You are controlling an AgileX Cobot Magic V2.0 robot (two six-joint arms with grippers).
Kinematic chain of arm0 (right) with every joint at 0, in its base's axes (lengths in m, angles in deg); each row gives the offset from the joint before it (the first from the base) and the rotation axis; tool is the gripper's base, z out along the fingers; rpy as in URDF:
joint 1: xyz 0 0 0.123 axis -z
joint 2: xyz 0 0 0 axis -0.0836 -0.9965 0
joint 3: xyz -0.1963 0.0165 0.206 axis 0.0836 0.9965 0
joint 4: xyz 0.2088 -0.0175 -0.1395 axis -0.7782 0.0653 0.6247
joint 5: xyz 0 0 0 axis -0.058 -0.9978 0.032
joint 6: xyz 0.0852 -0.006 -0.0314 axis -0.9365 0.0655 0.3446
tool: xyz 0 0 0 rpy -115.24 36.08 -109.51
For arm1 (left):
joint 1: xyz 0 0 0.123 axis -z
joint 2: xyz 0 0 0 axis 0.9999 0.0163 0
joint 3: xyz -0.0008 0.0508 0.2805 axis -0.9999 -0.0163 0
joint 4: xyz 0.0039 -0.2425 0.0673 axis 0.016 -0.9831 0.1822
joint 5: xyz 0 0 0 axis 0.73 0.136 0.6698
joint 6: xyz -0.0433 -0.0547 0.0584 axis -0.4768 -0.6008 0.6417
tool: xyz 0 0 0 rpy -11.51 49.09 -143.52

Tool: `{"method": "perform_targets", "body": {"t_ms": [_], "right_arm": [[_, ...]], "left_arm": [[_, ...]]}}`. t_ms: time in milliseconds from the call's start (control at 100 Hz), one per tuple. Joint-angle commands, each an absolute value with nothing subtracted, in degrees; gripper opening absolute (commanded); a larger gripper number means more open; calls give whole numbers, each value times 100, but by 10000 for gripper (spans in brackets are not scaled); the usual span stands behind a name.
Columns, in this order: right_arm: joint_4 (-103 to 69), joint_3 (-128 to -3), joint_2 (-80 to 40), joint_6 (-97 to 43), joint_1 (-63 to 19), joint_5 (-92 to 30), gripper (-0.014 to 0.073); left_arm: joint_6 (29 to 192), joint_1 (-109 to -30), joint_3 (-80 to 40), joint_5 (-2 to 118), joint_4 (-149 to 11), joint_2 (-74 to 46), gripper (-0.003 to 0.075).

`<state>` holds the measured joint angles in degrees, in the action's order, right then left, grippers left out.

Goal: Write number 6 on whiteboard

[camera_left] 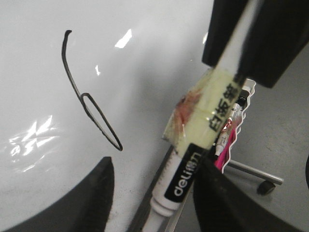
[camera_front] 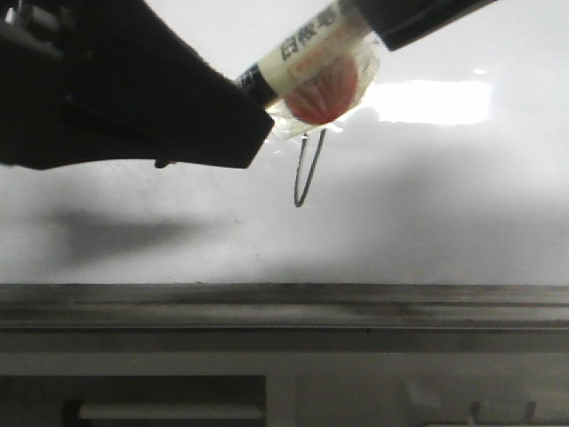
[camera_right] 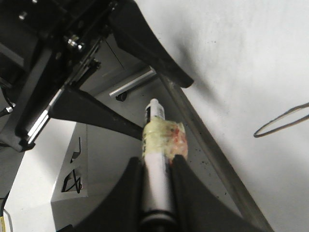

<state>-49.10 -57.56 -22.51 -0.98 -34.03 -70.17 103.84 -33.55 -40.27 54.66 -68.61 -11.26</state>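
The whiteboard (camera_front: 444, 196) fills the front view, with glare at its upper right. The number 6 (camera_front: 307, 173) is a thin black slanted loop; it also shows in the left wrist view (camera_left: 102, 121) with its hooked tail, and in the right wrist view (camera_right: 282, 121). My right gripper (camera_right: 158, 162) is shut on a white marker (camera_right: 157, 188) wrapped in yellowish tape (camera_right: 164, 137), lifted off the board. My left gripper (camera_left: 155, 162) is open, its two fingers on either side of the marker's "deli" end (camera_left: 186, 176).
A grey metal ledge (camera_front: 284, 298) runs along the board's near edge, with a grey cabinet front (camera_front: 356, 374) below it. Off the board, a metal bar with a black end and a wire basket holding markers and a pink item (camera_left: 227, 145) show.
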Motion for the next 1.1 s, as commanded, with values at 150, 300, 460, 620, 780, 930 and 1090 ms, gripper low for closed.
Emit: {"method": "perform_targets", "body": {"t_ms": [150,300,460,620,780,930,1090], "right_arm": [[-5126,-5954,-2189,-51,-3357,-6895,-45],[-5126,-5954,-2189,-51,-3357,-6890,63],[-5126,-5954,-2189,-51,-3345,-6702,391],[-4994,-5954,-2008,-91,-2884,-6704,449],[-4832,-5759,-1406,-199,-2049,-6878,449],[-4832,-5217,-661,-199,-1413,-6582,449],[-4877,-4717,8,-207,-1223,-6133,448]], "left_arm": [[10366,-3311,-3825,5050,-6880,-1185,43],[10366,-3311,-3825,5042,-6880,-1185,-20],[10366,-3311,-3825,5036,-6880,-1196,-20],[10284,-3430,-3978,5134,-7124,-1362,-20],[10284,-3687,-4463,4485,-7938,-1905,-20],[10284,-3774,-4915,3710,-9105,-2436,-20],[10284,-3774,-5001,3380,-10088,-2518,-20]]}}
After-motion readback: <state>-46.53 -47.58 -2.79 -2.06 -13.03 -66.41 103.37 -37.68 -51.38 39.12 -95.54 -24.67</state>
